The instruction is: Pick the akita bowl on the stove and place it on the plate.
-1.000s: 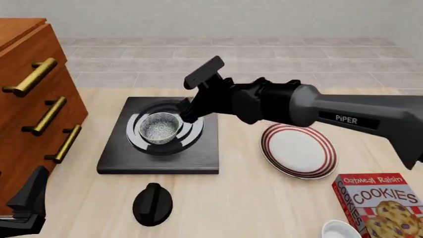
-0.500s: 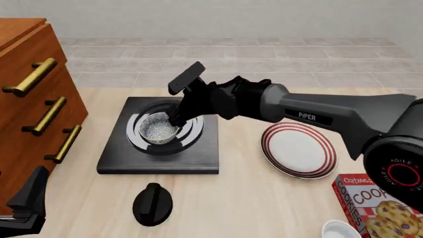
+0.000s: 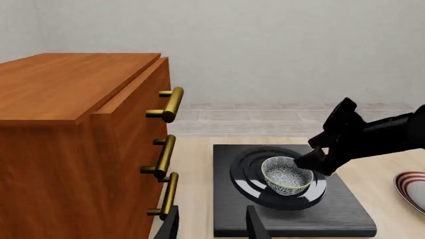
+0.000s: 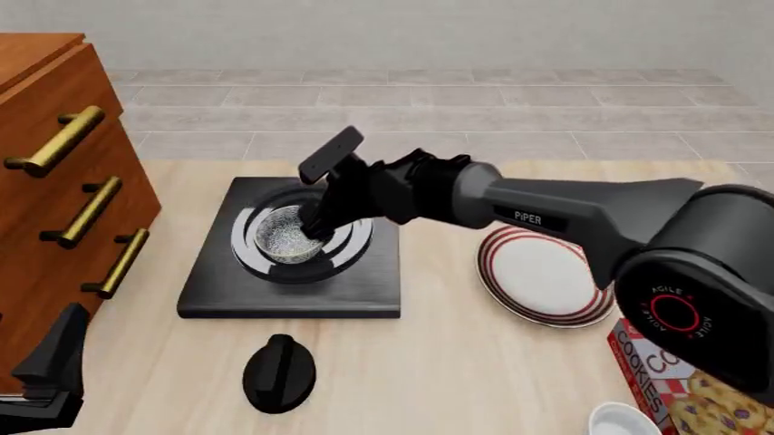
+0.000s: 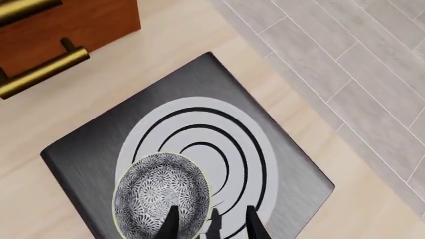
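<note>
The akita bowl [image 4: 290, 236] [image 3: 287, 175] [image 5: 161, 194], speckled grey outside and inside, sits upright on the burner rings of the black stove [image 4: 362, 281] [image 3: 345, 214] [image 5: 93, 149]. My right gripper [image 4: 317, 223] [image 5: 211, 226] [image 3: 312, 162] is open and low at the bowl's right rim. One finger is over the bowl's inside and the other is outside it. The red-striped white plate [image 4: 545, 276] [image 3: 413, 186] lies bare to the right of the stove. My left gripper [image 4: 49, 385] [image 3: 212, 226] is open and empty at the near left edge.
A wooden drawer cabinet [image 4: 61, 181] [image 3: 73, 139] with brass handles stands left of the stove. A black knob [image 4: 279, 372] lies in front of the stove. A cookie box [image 4: 701, 390] and a plain white bowl [image 4: 623, 421] are at the near right.
My right arm has swung left and down over the stove, bringing its fingers from beside the bowl onto the bowl's right rim. The bowl and the left arm have not moved.
</note>
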Controlling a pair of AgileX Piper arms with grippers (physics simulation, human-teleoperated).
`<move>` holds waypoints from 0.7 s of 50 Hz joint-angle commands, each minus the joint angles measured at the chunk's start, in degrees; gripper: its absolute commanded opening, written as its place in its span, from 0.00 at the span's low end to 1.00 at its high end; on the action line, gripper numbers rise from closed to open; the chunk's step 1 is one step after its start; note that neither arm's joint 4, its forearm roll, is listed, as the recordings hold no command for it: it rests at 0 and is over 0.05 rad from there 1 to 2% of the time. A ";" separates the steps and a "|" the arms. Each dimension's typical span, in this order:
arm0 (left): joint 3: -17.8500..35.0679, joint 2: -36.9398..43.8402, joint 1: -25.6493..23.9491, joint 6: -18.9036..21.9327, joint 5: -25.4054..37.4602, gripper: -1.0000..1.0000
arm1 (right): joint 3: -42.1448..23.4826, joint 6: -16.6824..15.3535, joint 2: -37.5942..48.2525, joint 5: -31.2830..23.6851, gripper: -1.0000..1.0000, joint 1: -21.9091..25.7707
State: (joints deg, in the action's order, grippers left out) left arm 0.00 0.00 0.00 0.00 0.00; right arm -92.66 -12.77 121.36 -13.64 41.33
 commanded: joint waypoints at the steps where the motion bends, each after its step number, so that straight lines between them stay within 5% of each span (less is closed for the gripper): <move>1: 0.00 0.00 0.00 0.00 0.00 1.00 | -1.21 0.71 1.94 -0.09 1.00 0.32; 35: 0.00 0.00 0.00 0.00 0.00 1.00 | -3.06 3.15 6.98 1.02 1.00 0.17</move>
State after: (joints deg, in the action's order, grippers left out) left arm 0.00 0.00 0.00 0.00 0.00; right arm -95.67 -10.26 126.61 -12.75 41.45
